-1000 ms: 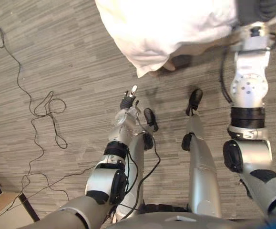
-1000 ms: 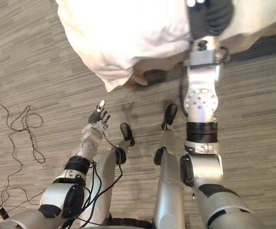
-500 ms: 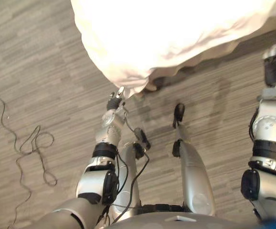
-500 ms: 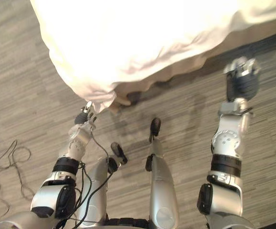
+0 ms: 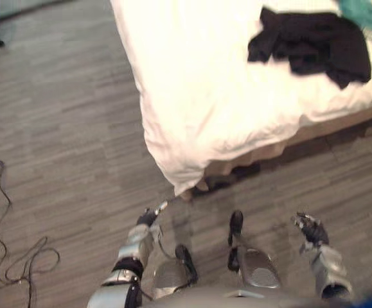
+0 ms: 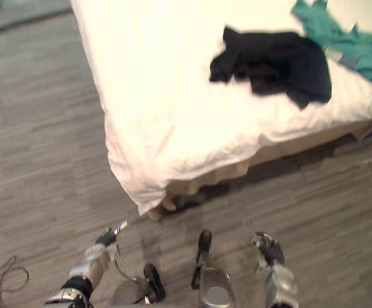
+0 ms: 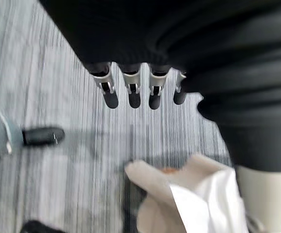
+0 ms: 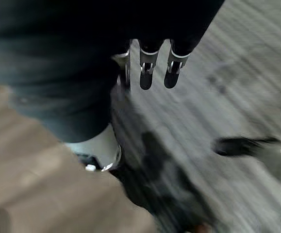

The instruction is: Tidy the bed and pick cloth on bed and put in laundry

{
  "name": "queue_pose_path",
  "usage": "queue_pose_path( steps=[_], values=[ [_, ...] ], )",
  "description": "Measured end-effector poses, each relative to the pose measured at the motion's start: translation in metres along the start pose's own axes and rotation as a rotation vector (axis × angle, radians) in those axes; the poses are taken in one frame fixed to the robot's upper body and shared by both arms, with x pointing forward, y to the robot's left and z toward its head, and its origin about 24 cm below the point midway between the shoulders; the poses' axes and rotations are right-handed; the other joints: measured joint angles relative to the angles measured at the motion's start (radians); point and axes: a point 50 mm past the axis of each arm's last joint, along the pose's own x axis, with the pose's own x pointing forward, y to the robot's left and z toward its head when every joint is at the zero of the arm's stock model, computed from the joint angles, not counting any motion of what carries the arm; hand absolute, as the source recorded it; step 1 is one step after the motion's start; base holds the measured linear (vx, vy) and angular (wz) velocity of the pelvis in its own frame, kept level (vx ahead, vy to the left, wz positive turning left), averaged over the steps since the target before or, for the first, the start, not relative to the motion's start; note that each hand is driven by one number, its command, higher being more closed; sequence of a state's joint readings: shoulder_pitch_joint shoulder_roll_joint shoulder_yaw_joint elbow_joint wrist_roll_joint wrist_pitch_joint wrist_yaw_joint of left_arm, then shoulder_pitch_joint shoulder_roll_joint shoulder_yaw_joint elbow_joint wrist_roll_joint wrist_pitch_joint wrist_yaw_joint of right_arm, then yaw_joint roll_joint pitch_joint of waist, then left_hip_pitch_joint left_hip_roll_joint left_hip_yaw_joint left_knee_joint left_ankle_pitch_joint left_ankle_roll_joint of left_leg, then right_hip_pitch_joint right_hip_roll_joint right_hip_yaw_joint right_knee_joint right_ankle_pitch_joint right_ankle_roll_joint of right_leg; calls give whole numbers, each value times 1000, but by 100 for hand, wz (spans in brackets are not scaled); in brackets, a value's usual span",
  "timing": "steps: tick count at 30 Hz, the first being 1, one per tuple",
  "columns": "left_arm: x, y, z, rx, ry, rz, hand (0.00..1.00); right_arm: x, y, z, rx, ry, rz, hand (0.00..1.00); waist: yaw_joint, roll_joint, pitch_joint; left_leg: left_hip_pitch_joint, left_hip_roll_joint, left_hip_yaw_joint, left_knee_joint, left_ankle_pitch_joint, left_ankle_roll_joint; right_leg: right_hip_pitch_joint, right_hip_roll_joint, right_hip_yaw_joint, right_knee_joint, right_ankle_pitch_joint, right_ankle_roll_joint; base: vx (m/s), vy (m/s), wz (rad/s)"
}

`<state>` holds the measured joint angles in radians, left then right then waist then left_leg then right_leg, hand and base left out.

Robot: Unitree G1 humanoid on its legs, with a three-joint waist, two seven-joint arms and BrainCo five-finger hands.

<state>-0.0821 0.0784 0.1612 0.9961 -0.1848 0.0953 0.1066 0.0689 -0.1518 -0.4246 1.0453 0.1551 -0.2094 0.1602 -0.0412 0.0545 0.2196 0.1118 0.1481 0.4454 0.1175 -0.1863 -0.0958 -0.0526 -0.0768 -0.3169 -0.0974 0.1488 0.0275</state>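
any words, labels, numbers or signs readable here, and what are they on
No text can be read in these pictures.
A pale grey patch on the teal garment may be a tag; it is too blurred to read.
The black garment, the white bedcover and the floor show no print.

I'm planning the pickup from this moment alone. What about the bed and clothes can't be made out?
Teal cloth: cut off by the eye views' right edge.
Black cloth: bunched up, garment type unclear, eye views.
Under the bed corner: hidden by the overhanging duvet and its shadow, eye views.
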Motion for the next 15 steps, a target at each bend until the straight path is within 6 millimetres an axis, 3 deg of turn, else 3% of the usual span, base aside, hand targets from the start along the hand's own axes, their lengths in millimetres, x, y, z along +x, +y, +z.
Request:
queue_pose_path(
  steps=[3, 6, 9, 10, 11, 12, 13, 14, 15],
  values=[
    [-6, 13, -33, 91, 61, 5, 0, -15, 0, -37, 3, 129, 35, 0, -2, -8, -32, 66, -17, -14, -31, 0, 0, 62, -8, -2, -5, -13, 14, -21, 73, 12],
    [-13, 21, -53, 150, 62, -3, 0, -23, 13, -57, -77, 205, 110, 0, 4, -32, -44, 100, -42, -44, -4, -6, 8, 90, -18, 42, -6, -14, 16, -66, 52, -14],
    [-15, 25, -58, 153, 47, 3, 0, -21, 16, -53, -179, 208, 153, 0, 17, -38, -50, 98, -65, -170, 52, -24, 34, 88, -26, 120, -6, -9, 29, -121, -13, -69],
    [-16, 23, -63, 154, 60, -5, 0, -20, 17, -52, -200, 203, 162, 0, 25, -20, -60, 102, -61, -191, 54, -67, 35, 66, -11, 173, -6, 1, 37, -144, 15, -93],
    [-17, 21, -66, 148, 71, -12, 0, -19, 15, -50, -210, 193, 158, 0, 24, -3, -63, 107, -53, -186, 42, -105, 42, 55, 7, 194, -6, 10, 41, -177, 33, -106],
    [-17, 21, -65, 146, 77, -8, 0, -19, 13, -49, -222, 192, 145, 0, 27, -8, -59, 120, -55, -153, 43, -116, 43, 52, 10, 219, -6, 14, 44, -167, 36, -91],
    [-18, 21, -71, 157, 99, -15, 0, -20, 15, -49, -207, 182, 136, 0, 20, 5, -58, 128, -53, -119, 39, -118, 47, 45, 16, 237, -6, -13, 62, -163, 41, -87],
    [-20, 22, -77, 169, 122, -19, 0, -20, 13, -50, -196, 178, 121, 0, 6, 18, -60, 134, -39, -100, 35, -118, 52, 46, 28, 251, 9, 11, 38, -82, 48, -63],
    [-21, 24, -79, 190, 132, -18, 0, -21, 13, -51, -188, 179, 117, 0, -2, 12, -62, 144, -43, -94, 26, -117, 52, 49, 34, 259, 30, 12, 36, 10, 45, -50]
  ],
)
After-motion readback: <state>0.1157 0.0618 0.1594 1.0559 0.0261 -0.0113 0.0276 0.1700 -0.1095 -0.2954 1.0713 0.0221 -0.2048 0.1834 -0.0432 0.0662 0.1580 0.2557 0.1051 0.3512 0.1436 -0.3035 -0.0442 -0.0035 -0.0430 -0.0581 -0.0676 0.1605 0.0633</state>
